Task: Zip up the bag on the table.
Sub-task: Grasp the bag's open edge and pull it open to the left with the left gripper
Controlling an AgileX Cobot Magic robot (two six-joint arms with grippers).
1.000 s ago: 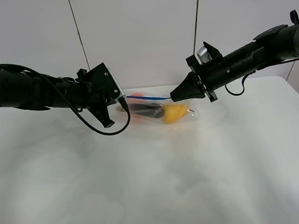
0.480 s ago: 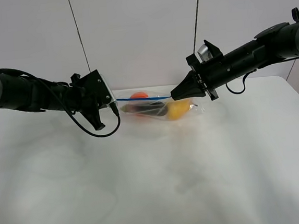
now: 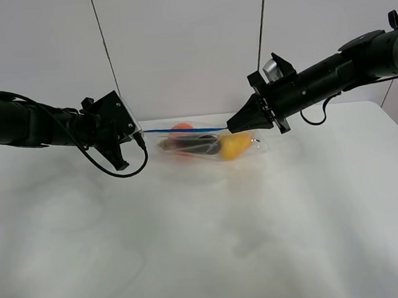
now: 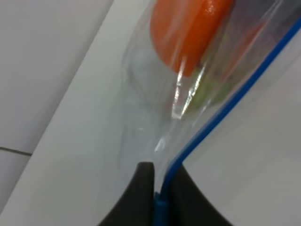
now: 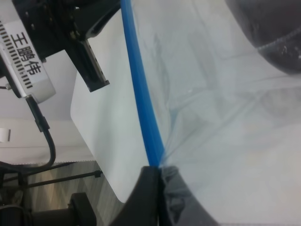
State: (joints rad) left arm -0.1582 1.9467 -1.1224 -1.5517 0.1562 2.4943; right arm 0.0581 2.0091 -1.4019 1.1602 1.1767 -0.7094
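The clear plastic bag (image 3: 209,145) lies at the far middle of the white table (image 3: 207,239), with an orange (image 3: 180,129), a dark eggplant (image 3: 191,144) and a yellow pear (image 3: 233,146) inside. Its blue zipper strip (image 3: 183,130) is stretched taut between both grippers. My left gripper (image 3: 140,134) is shut on the strip's left end; the left wrist view shows the blue strip (image 4: 221,110) pinched between the fingers (image 4: 141,188). My right gripper (image 3: 230,127) is shut on the strip's right end, and the right wrist view shows the strip (image 5: 140,84) there.
Two thin seams run down the back wall. The table's far edge (image 3: 196,118) runs just behind the bag. The left arm's cable (image 3: 121,171) loops down toward the tabletop.
My left gripper has slid left along the blue strip, away from the right gripper, drawing the strip longer and taut. The right gripper has stayed in place.
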